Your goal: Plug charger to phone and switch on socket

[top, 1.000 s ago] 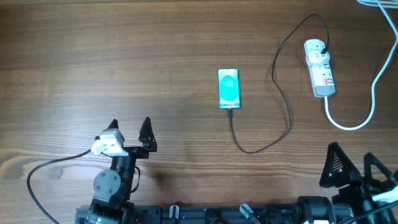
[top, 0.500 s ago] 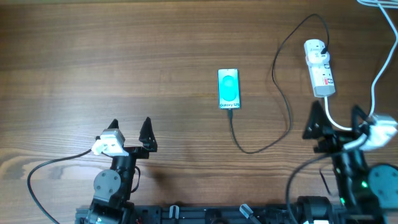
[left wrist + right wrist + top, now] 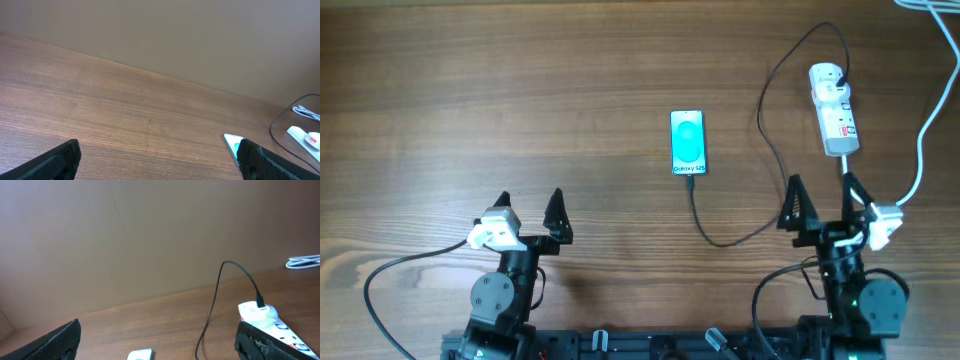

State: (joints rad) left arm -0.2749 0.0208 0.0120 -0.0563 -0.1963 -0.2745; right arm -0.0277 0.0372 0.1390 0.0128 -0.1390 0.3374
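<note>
Right end effector (image 3: pixel 823 192) shifted left, wide, empty; left end effector (image 3: pixel 529 196) wide; charger (image 3: pixel 760 118) meets phone (image 3: pixel 687 142).

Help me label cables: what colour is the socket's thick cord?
The cord is white, clearest in the overhead view.

right claw (image 3: pixel 820 190) | shifted left and forward | nearer socket (image 3: pixel 833 110)

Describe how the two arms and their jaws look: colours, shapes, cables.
The left arm and the right arm are both black, with round dark joint housings. Each ends in two black, pointed, triangular jaws. A white block sits at each wrist, and a thin black cable loops out beside each arm.
</note>
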